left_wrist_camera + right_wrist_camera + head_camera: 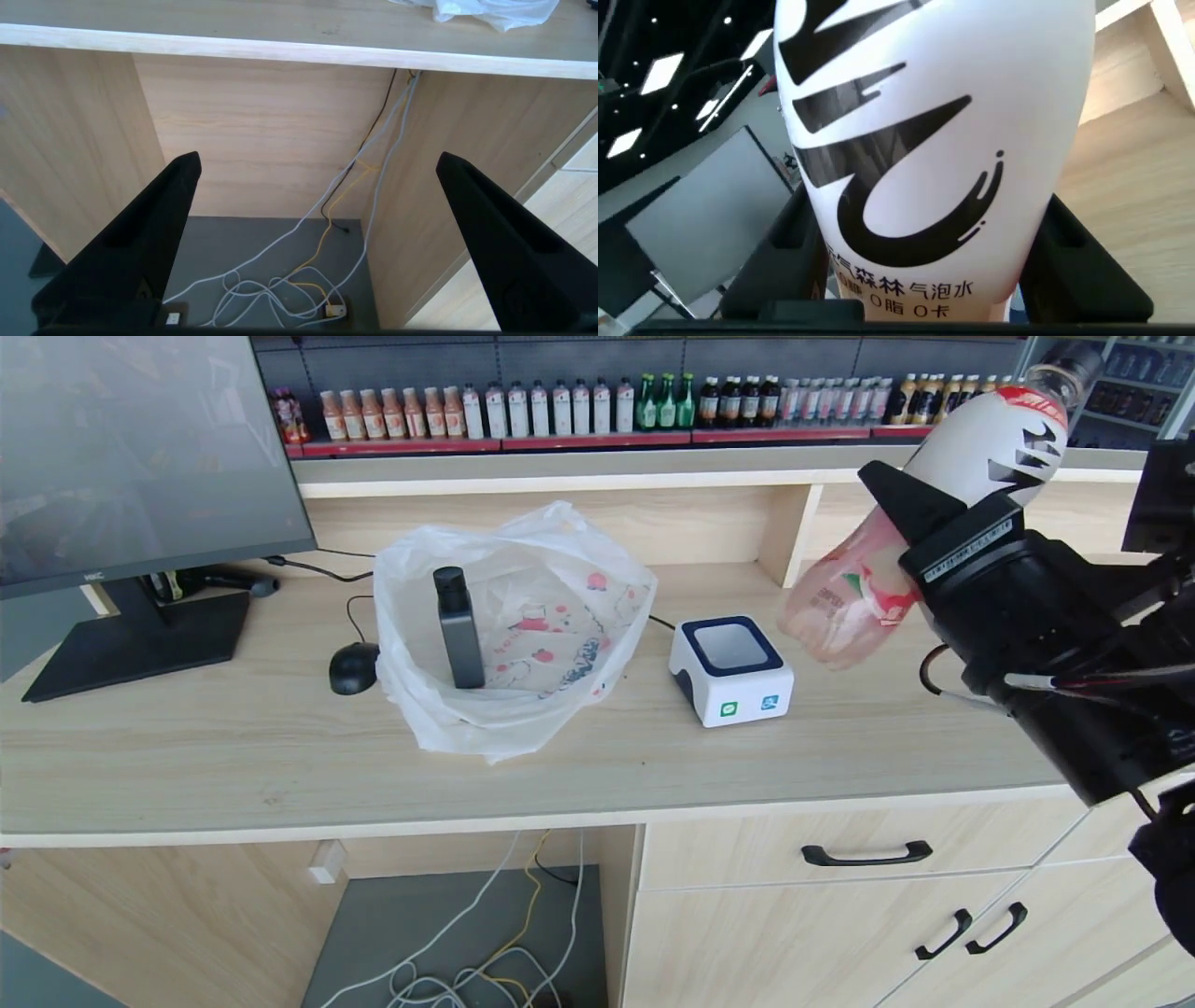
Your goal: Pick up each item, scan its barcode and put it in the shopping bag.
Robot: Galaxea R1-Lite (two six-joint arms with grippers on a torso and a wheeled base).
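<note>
The pink drink bottle (pixel 845 602) hangs tilted in the air above the counter (pixel 233 747), its base low and turned toward the scanner (pixel 731 669), its cap high and away; it sits to the right of the scanner and higher than it, touching neither; the right gripper (pixel 920 518) is clamped on the bottle's white waist, jaws closed firmly around it; the barcode cannot be made out from here, so I judge the scan is not yet done. To do it well, carry the bottle left until it is over the scanner's glass window, which faces up; roll the wrist so the printed side looks down at the glass; hold it near and steady, not sliding past. The shopping bag (pixel 411 579) stands open just left of the scanner with a dark bottle (pixel 459 630) upright inside; lower the drink beside that one, not onto it, or it may topple. The left gripper (pixel 318 163) sits in front of the counter edge, jaws wide apart and empty.
</note>
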